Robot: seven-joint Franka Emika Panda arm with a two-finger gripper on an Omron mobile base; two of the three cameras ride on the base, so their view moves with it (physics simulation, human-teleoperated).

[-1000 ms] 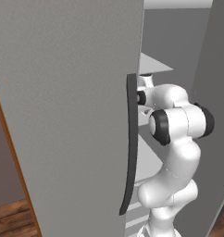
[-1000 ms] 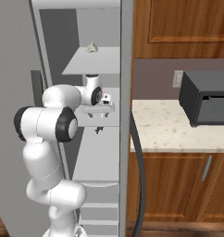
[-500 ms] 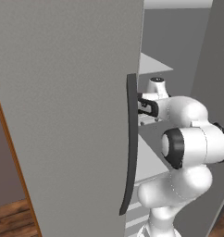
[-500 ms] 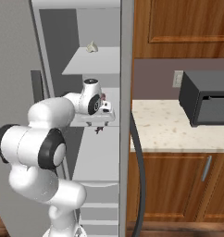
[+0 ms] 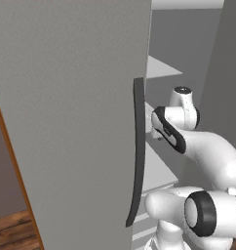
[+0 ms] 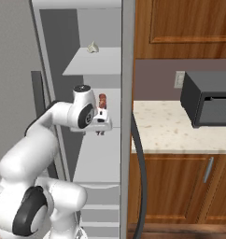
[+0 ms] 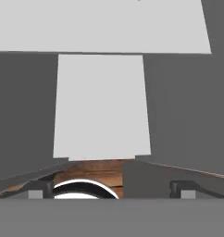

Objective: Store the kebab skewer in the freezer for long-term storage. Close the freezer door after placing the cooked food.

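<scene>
Reaching into the open freezer point(image 6: 82, 28), the gripper point(image 6: 102, 130) hangs over a white shelf point(image 6: 98, 158) with its fingers point(image 7: 182, 189) spread wide, holding and touching nothing. Just behind and above it, the skewer point(image 6: 102, 100) appears to stand roughly upright in the compartment. Farther up, a small pale item point(image 6: 92, 47) lies on the upper shelf.

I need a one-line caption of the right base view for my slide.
Open gripper inside the freezer, the kebab skewer on a shelf behind it.
</scene>
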